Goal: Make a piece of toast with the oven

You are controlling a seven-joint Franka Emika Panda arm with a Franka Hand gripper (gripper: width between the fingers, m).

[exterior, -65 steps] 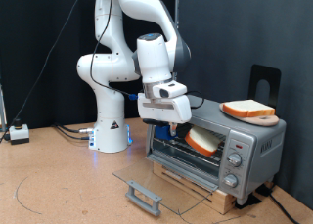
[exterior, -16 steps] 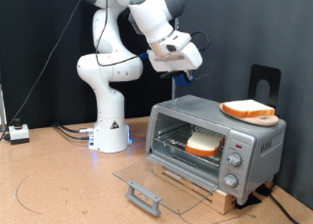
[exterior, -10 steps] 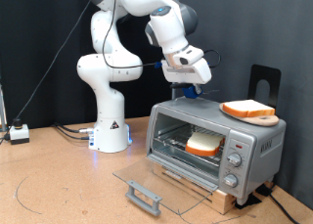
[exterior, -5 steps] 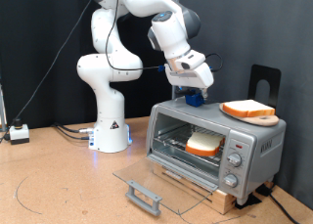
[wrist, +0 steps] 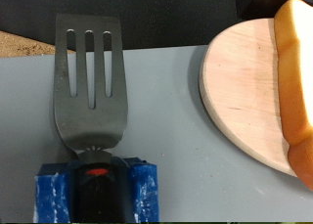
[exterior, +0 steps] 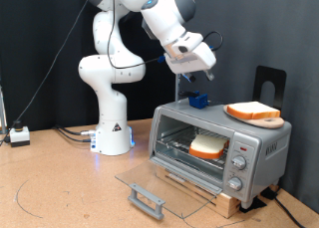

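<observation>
The silver oven (exterior: pixel 254 148) stands at the exterior view's right with its glass door (exterior: pixel 159 183) folded down flat. One piece of toast (exterior: pixel 207 144) lies on the wire rack inside. A second slice (exterior: pixel 252 112) rests on a round wooden board (wrist: pixel 245 87) on the oven's top; its crust edge also shows in the wrist view (wrist: pixel 296 67). A metal spatula (wrist: pixel 88 77) with a blue-padded handle (exterior: pixel 198 101) lies on the oven's top. My gripper (exterior: pixel 204 73) hangs above that handle, apart from it, open and empty. Its fingers do not show in the wrist view.
The robot's white base (exterior: pixel 112 133) stands left of the oven. A small white box (exterior: pixel 18 136) and cables lie at the far left of the table. A black stand (exterior: pixel 269 84) rises behind the oven. The door's grey handle (exterior: pixel 145 198) juts toward the table's front.
The slice went onto the rack and the gripper pulled out. It set the spatula on the oven's top, let go, and has just risen; the blue handle stayed behind.
</observation>
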